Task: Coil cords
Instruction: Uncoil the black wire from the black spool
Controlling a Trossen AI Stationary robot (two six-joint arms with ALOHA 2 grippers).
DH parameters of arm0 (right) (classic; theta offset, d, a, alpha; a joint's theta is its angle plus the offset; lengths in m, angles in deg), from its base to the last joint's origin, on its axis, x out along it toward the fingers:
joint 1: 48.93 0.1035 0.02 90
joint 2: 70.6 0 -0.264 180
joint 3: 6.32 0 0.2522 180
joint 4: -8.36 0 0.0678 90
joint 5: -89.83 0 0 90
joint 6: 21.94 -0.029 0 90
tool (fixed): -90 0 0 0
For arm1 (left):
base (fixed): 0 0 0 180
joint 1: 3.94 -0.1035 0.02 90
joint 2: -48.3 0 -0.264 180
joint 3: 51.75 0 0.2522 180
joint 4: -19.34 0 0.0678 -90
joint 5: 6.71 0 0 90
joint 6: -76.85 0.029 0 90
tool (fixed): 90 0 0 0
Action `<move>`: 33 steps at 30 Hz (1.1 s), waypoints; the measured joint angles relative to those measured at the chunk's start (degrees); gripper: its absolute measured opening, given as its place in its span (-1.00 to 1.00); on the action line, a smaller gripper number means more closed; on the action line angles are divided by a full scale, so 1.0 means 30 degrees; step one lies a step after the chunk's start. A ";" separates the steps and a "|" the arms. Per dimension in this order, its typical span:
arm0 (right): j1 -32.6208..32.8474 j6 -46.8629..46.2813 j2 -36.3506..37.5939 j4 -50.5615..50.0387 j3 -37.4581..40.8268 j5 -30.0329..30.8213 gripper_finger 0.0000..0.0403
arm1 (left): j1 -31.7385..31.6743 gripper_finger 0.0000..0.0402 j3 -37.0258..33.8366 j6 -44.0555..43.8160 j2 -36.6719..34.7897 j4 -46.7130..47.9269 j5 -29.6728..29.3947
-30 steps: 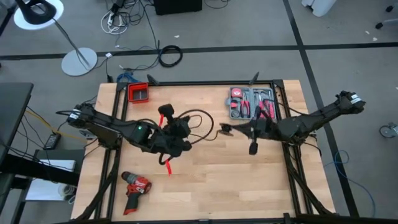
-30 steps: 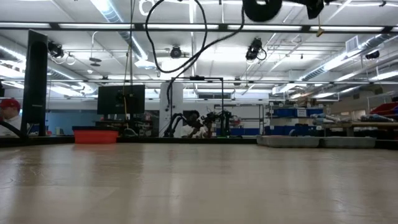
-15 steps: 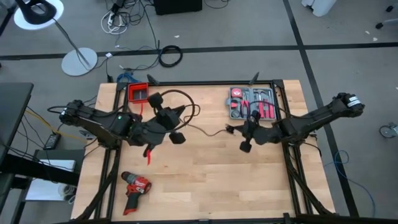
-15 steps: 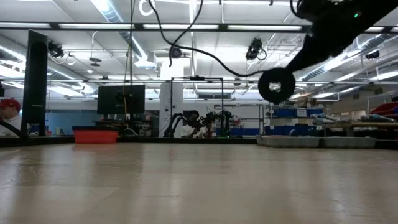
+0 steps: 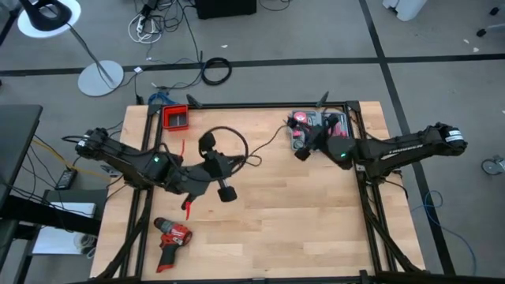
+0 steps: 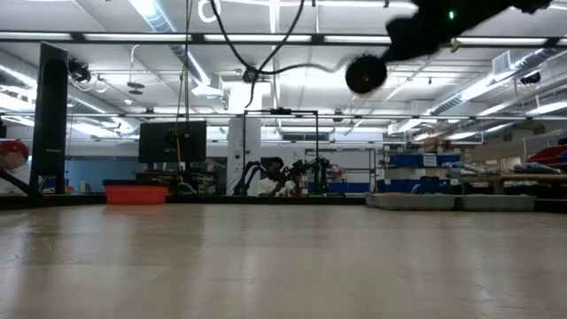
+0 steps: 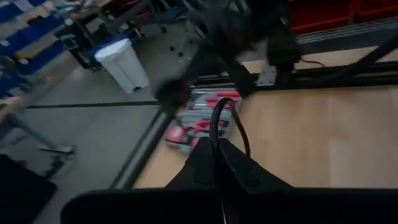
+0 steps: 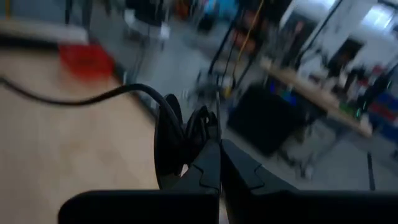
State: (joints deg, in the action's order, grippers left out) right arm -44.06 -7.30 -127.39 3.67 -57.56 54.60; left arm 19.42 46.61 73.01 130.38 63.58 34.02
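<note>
Both grippers clamped tight on the cord (image 5: 237,147), one at each end. It's held in the air above the surface (image 5: 276,213): one loop sits just beside the left gripper (image 5: 223,167), the rest runs across to the right gripper (image 5: 301,144), which holds the plug end over the tool kit (image 5: 335,125). To coil well: keep the left fixed as anchor, sweep the right in circles towards it, hold slack, avoid kinks.

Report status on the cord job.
Left end effector shut on the cord, mid-table. Right end effector shut on its other end, over the tool kit. Cord hangs between, off the table.
</note>
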 joint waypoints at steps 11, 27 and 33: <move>0.2516 0.7019 0.0011 0.2628 -0.2557 0.3802 -1.00 | -0.0053 -1.00 -0.5990 -0.0367 0.0017 -0.8730 0.4532; 0.3971 0.8904 -0.0091 0.9213 -0.2586 -0.0445 -1.00 | -0.1339 -1.00 -1.1067 -0.1346 0.0003 -1.5232 0.5620; 0.5627 0.5752 -0.0105 0.6418 -0.2586 -0.2120 -1.00 | -0.2229 -1.00 -1.1008 -0.1187 -0.0097 -1.2736 0.3729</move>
State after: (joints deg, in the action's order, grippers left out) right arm -27.18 9.96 -127.70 22.93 -65.32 48.24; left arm 12.74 13.58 69.45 130.09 25.37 45.21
